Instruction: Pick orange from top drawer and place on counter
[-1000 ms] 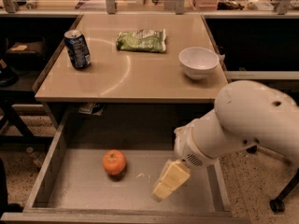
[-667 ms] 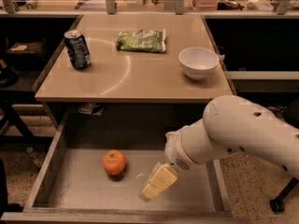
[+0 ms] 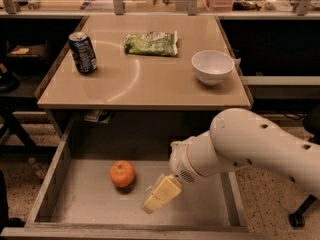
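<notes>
The beige counter lies beyond the gripper, higher up. Under it the grey top drawer stands pulled out. The white arm reaches in from the right, and the gripper hangs over the drawer floor near its front wall. I cannot tell if it is open or closed. Far behind the gripper, on the counter, are a green bag, a white bowl and a soda can. The orange rests in the drawer, near the gripper on its left, not touching it.
</notes>
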Action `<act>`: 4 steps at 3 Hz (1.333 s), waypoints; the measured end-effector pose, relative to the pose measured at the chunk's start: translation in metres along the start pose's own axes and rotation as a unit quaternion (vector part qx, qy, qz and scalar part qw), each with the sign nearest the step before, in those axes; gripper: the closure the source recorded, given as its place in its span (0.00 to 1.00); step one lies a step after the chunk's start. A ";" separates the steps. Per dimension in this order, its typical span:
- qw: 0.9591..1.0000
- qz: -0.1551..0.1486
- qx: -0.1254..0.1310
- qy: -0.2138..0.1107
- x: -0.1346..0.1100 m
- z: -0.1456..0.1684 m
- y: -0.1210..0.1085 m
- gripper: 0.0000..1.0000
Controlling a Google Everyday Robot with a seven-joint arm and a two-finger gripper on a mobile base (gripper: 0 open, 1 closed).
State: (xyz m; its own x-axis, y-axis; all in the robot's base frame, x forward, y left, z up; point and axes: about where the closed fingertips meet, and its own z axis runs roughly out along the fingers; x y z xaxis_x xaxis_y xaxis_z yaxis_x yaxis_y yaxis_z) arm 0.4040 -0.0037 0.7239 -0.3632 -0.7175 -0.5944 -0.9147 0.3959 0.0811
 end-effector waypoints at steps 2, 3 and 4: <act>0.999 0.017 -0.019 -0.034 -0.002 0.045 0.015 0.00; 0.998 0.007 0.011 -0.067 -0.027 0.088 -0.001 0.00; 0.997 0.005 0.014 -0.070 -0.030 0.090 -0.002 0.00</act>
State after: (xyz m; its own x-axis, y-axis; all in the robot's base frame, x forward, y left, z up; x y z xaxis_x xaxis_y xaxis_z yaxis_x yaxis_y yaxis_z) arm 0.4331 0.0684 0.6698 -0.3425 -0.6278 -0.6990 -0.9052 0.4198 0.0665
